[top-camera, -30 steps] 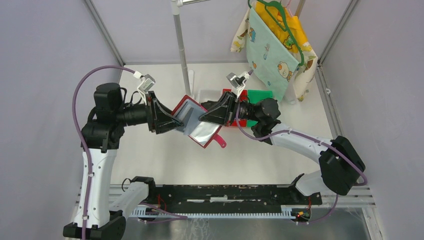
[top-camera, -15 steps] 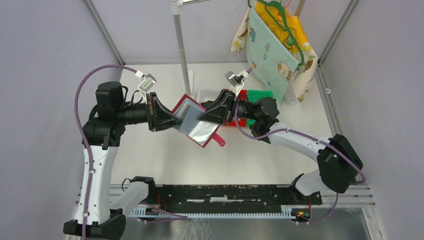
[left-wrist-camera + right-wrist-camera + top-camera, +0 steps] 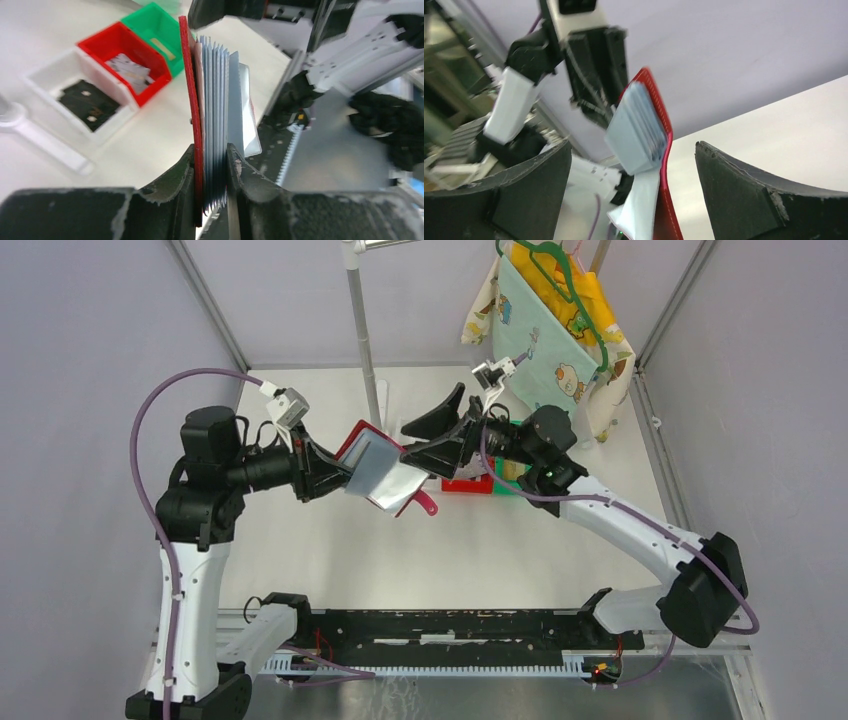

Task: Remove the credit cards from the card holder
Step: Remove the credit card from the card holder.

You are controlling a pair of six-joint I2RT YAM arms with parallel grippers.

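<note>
Above the middle of the desk, nearer its far edge, the overhead view shows the left gripper (image 3: 328, 473) clamped on one end of the dark red card holder (image 3: 375, 468), which is held off the surface. Its grey plastic sleeves (image 3: 388, 485) open toward the right gripper (image 3: 412, 440), whose fingers are apart and just beside the holder's right end, so the right arm is the free one for reaching in. The holder's long axis runs from the far left toward the near right. A red bin (image 3: 462, 484) sits beneath the right wrist.

From the left wrist, the fingers (image 3: 175, 180) are pressed together on the red cover (image 3: 192, 100) and the fanned sleeves (image 3: 216, 95), which stand edge-on. No credit cards can be made out. A red bin (image 3: 120, 55), a green bin (image 3: 155, 25) and a white bin (image 3: 65, 95) sit toward the far edge; their contents are blurred.

From the right wrist, the two fingers (image 3: 524, 200) are wide apart, with the holder (image 3: 663, 127) hanging between them but farther off, not touching. The picture is blurred, so it is unclear which sleeves hold cards.
</note>
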